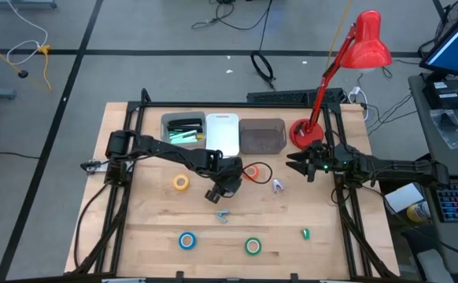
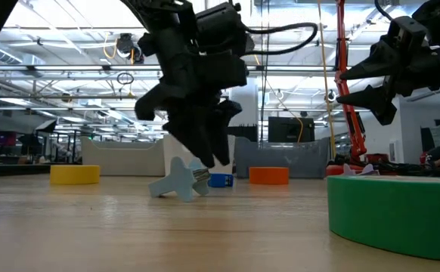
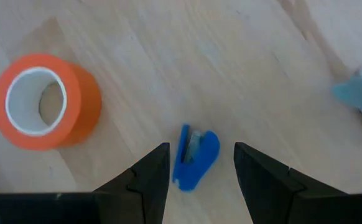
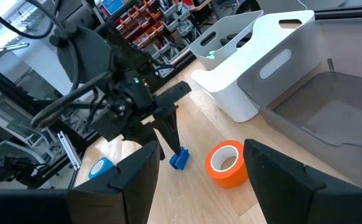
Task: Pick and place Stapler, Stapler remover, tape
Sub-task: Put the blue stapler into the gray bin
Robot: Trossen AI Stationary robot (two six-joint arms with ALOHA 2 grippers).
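Note:
My left gripper hangs open over the middle of the table, fingers pointing down. In the left wrist view its fingers stand on either side of a small blue stapler-like thing without touching it. The orange tape lies flat beside it. A grey-blue staple remover lies nearer the table's near edge. Yellow tape, blue tape and green tape lie flat on the wood. No long black stapler shows loose on the table. My right gripper waits open above the table's right side.
Three bins stand in a row at the far edge: one holding dark and green items, a white one and a grey one. A red desk lamp stands to their right. A small pale item and a small green one lie loose.

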